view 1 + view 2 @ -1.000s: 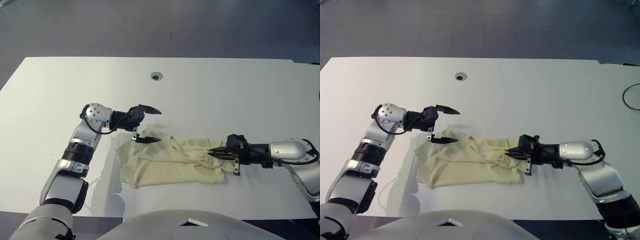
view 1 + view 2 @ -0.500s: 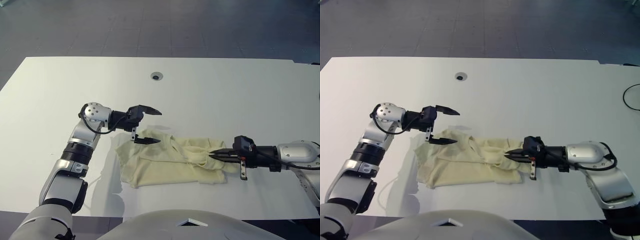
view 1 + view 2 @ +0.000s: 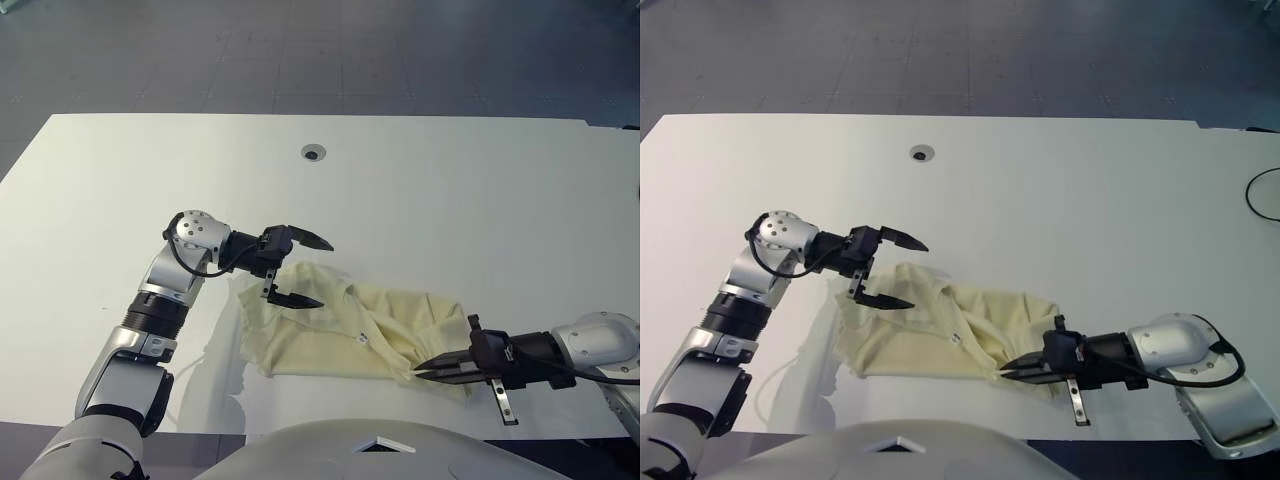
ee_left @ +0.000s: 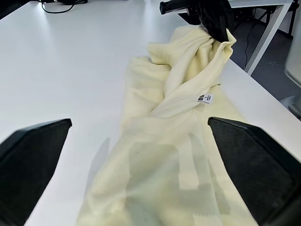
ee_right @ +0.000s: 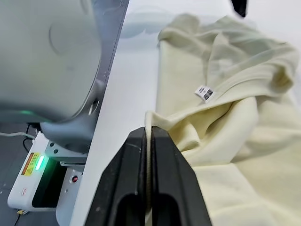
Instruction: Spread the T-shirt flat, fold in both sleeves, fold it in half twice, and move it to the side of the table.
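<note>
White table (image 3: 450, 180) takes most of the head view, and its surface is smooth and plain. On it lies the pale yellow T-shirt (image 3: 340, 335), crumpled and not yet flat, at about 6 o'clock from the table centre and close to the near edge. The cloth is bunched in several folds, and one ridge of it runs from the collar area toward the 4 o'clock corner.

At the 10 o'clock corner of the T-shirt is the left gripper (image 3: 327, 274). Its two black fingers are spread wide apart, one above the cloth and one low at the cloth edge, and they do not grip anything.

At the 4 o'clock corner is the right gripper (image 3: 425, 368), low over the table. Its fingers are pressed together and pinch a thin edge of the T-shirt between them; the right wrist view shows the fabric caught in the narrow slit.

A small round hole (image 3: 313, 152) sits in the table at 12 o'clock from the T-shirt, well apart from it.

A little white label (image 4: 204, 98) shows on the cloth near the collar
</note>
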You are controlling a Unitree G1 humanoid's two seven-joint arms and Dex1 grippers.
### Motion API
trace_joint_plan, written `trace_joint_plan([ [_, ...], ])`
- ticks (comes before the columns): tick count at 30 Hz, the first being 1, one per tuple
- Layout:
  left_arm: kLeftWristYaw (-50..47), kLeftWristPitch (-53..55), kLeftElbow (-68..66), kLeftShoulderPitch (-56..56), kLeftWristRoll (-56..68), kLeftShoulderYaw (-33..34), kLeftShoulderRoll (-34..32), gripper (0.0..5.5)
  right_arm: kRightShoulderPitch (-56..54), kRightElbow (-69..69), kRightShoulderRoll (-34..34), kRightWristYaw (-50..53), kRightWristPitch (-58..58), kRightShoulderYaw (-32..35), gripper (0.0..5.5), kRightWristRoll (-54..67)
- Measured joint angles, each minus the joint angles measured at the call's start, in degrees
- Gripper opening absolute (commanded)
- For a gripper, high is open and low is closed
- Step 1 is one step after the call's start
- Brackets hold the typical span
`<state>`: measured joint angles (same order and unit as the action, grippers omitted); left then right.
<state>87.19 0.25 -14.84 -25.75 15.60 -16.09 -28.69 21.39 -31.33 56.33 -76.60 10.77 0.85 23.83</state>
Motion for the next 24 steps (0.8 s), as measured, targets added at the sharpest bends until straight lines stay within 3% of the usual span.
trace_joint_plan([
  [9,-1.7,-5.3,-5.7,-0.3,-5.2,-4.0,3.0,5.4,0.4,3.7,1.8,1.3,-2.7,-2.2,0.02,-6.3],
  [13,-2.8,-7.8,-8.5,-2.1,-6.6,-5.1,5.7,5.4,-2.6,5.7,1.0,4.2,-2.2,-1.3,0.57,-6.2],
  [24,-2.9,-9.0,-11.7,-3.3,-7.6,-6.4,7.9,3.63,-7.6,11.1,0.6,5.5,-2.2,4.0,2.23,-4.0],
])
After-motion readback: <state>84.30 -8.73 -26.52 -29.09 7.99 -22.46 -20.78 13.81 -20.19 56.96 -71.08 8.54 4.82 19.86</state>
